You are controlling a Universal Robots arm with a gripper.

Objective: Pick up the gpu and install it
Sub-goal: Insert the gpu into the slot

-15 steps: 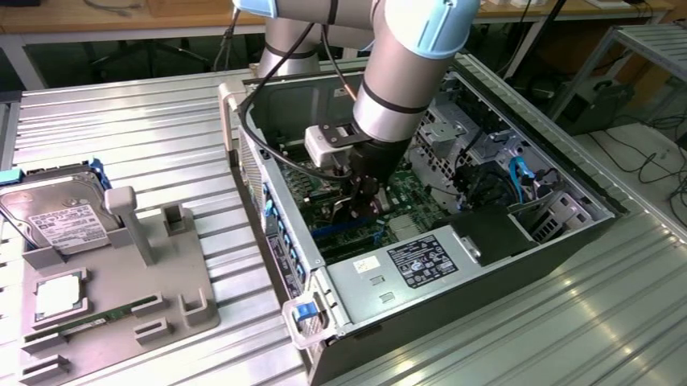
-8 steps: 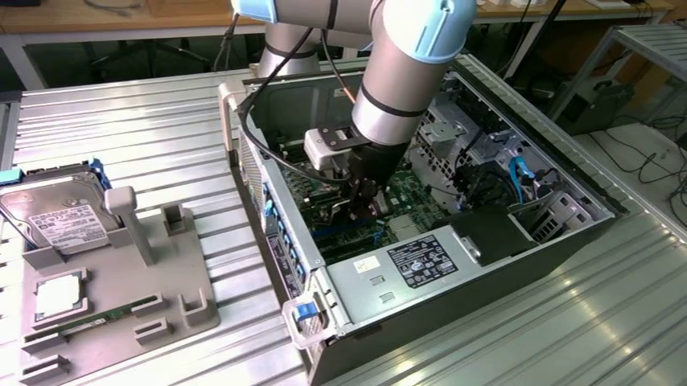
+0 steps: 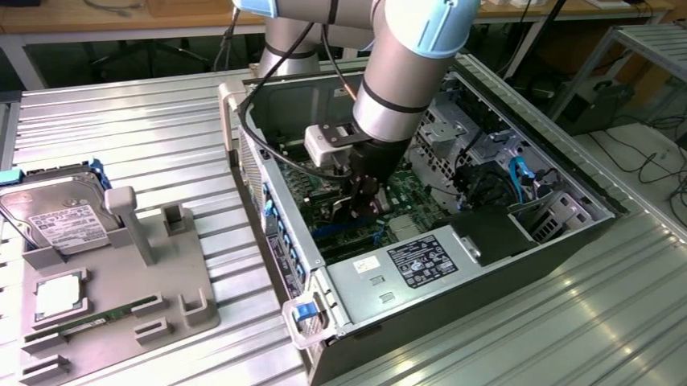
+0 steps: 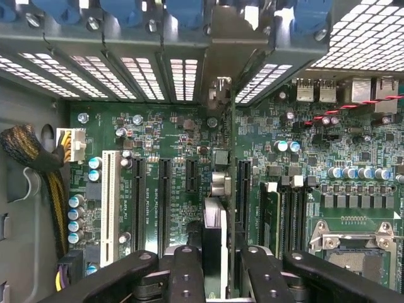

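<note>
**A:** Wrist view first. Your gripper has its dark fingers squeezed on the gpu. You see the card edge-on, a thin strip standing up and running from the fingers toward the back wall of the computer case. Its silver bracket sits up by the slot openings there.

**B:** So where is the card right now?

**A:** It is down inside the case, over the green motherboard, between two long black slots. I cannot tell if it is pushed all the way in. In the exterior view your gripper reaches deep into the open case.

**B:** How will the card feel to you?

**A:** I think it is light, flat and stiff, but easy to hurt. Hold it by the top edge, like now, not by the little parts. Push straight, or it may bend or jam.

**B:** And outside the case?

**A:** The hard drive rests on the grey holder at the exterior view's left.
</note>
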